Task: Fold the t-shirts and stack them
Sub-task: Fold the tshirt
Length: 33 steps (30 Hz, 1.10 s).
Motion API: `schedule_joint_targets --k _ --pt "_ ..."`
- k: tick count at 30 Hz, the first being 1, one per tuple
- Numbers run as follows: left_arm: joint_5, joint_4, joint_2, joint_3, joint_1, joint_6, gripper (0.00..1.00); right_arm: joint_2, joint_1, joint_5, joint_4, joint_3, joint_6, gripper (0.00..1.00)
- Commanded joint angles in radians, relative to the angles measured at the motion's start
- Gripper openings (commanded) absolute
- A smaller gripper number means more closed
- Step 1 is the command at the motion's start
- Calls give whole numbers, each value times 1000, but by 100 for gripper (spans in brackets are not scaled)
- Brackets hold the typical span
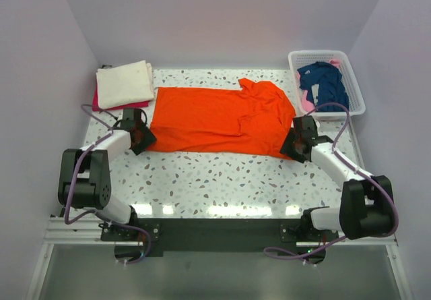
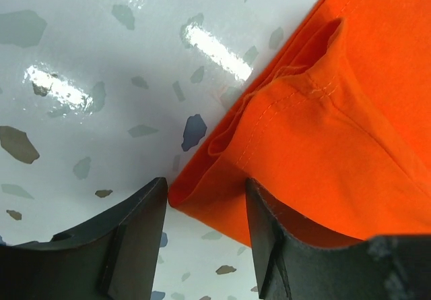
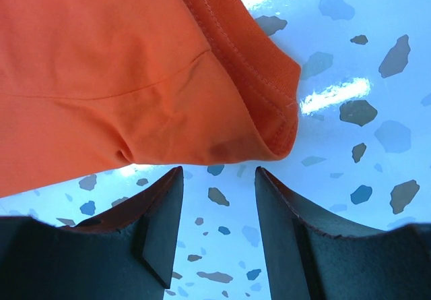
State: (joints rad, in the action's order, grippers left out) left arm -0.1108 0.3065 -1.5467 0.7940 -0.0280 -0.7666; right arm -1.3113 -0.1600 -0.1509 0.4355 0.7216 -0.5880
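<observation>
A bright orange t-shirt (image 1: 215,118) lies spread flat across the middle of the speckled table. My left gripper (image 1: 143,138) sits at its near left corner. In the left wrist view that gripper (image 2: 205,185) is open, and the shirt's folded hem corner (image 2: 337,125) lies between the fingers, unpinched. My right gripper (image 1: 294,145) is at the near right corner. In the right wrist view it (image 3: 219,172) is open, and the orange hem (image 3: 101,64) lies just beyond the fingertips, with bare table between them. A folded cream t-shirt (image 1: 123,83) rests on a red one (image 1: 138,103) at the back left.
A white lattice basket (image 1: 355,77) stands at the back right, holding a crumpled navy t-shirt (image 1: 324,81) and some pink cloth (image 1: 306,101). Side walls close in on both sides of the table. Both arm bases sit at the near edge.
</observation>
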Motion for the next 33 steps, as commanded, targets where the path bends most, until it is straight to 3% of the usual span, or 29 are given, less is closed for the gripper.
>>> schedule_joint_targets --k 1,13,25,28,33 --pt "-23 -26 -44 14 7 -14 55 0 11 24 -69 -7 -21 51" --pt "-49 -6 -82 57 7 -3 31 -16 54 31 -100 -42 -24 55" --pt "-43 6 -107 80 7 7 13 -11 70 -16 -89 -82 -26 56" --pt "-44 8 -108 83 7 10 9 -22 71 -13 -107 -90 -30 61" --pt "-47 17 -113 86 7 12 2 -66 73 -25 -173 -88 -35 59"
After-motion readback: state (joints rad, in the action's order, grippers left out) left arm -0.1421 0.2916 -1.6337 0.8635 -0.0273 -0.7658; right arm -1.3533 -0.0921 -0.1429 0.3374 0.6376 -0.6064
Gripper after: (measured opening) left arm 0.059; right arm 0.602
